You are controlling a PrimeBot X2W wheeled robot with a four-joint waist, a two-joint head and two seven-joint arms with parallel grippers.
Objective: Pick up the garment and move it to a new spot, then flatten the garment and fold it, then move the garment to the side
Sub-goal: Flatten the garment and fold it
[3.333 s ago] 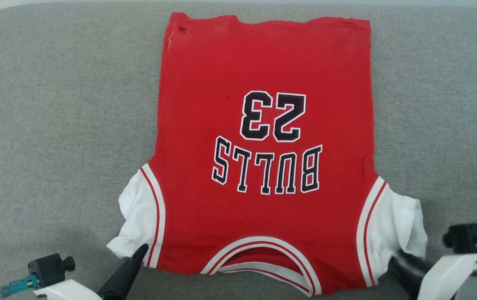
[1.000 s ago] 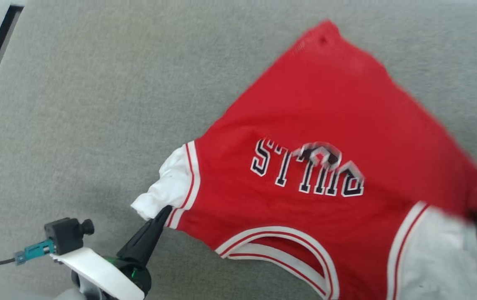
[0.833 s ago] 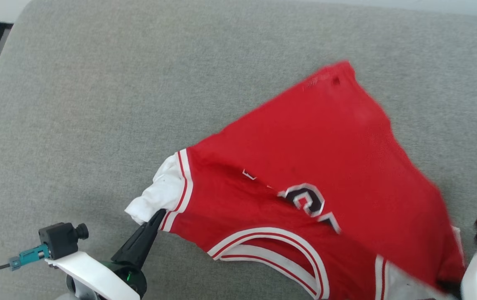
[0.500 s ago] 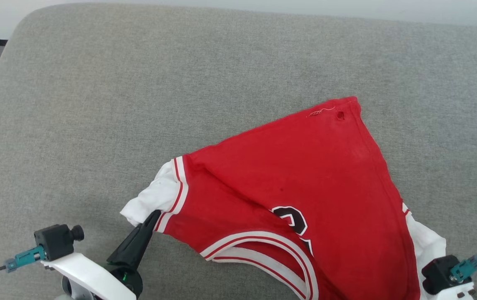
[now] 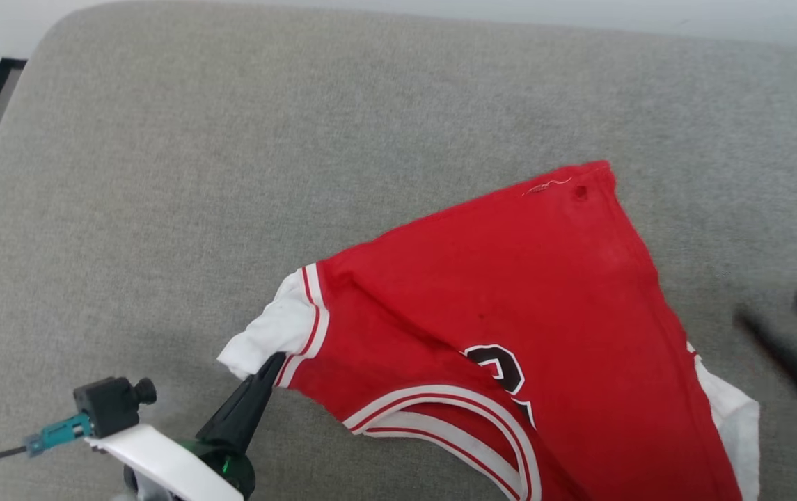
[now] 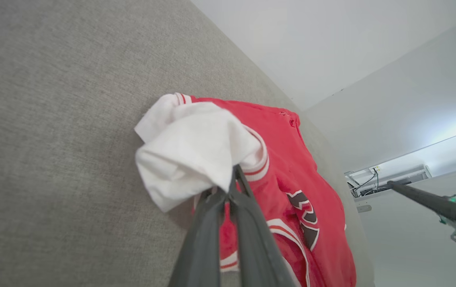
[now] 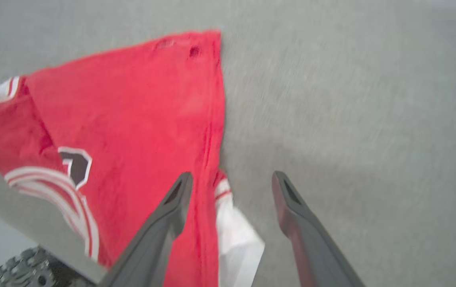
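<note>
Garment (image 5: 509, 313): red jersey, down on the grey cushion (image 5: 161, 174), toward the near-right of the head view, rumpled, not flat.

Changed, near to far.
- L gripper (image 6: 233, 175): no change. Fingers pressed together, pinching the white sleeve (image 5: 269, 334) by its striped trim.
- R gripper (image 7: 232, 177): was part open a sec ago at the other sleeve (image 5: 732, 410). Now spread wide, nothing between, just beside that sleeve and off the fabric. Blurred in head view, so prob. pulling away.
- Mid-cloth: laid out flat w/ full lettering + number showing a few secs back. Now one red panel flopped diagonally across the front, print covered except part of a numeral (image 5: 502, 369).
- Far: hem corner (image 5: 596, 174), now a single peak pointing away from the robot.
- Head cam shifted too, so part of the apparent move is due to that.

Meaning, as a guess: reads as relocation still under way, w/ the R gripper open for its next grip. Flattening not yet begun. Needs a re-grip on the R and a spread before any fold.

Count, near to far:
- 2 grippers
- 1 collar band (image 5: 440, 410)
- 2 white sleeves
- 1 garment
- 1 part-numeral
- 1 small hole (image 5: 581, 193) by the hem corner
- 1 cushion
</note>
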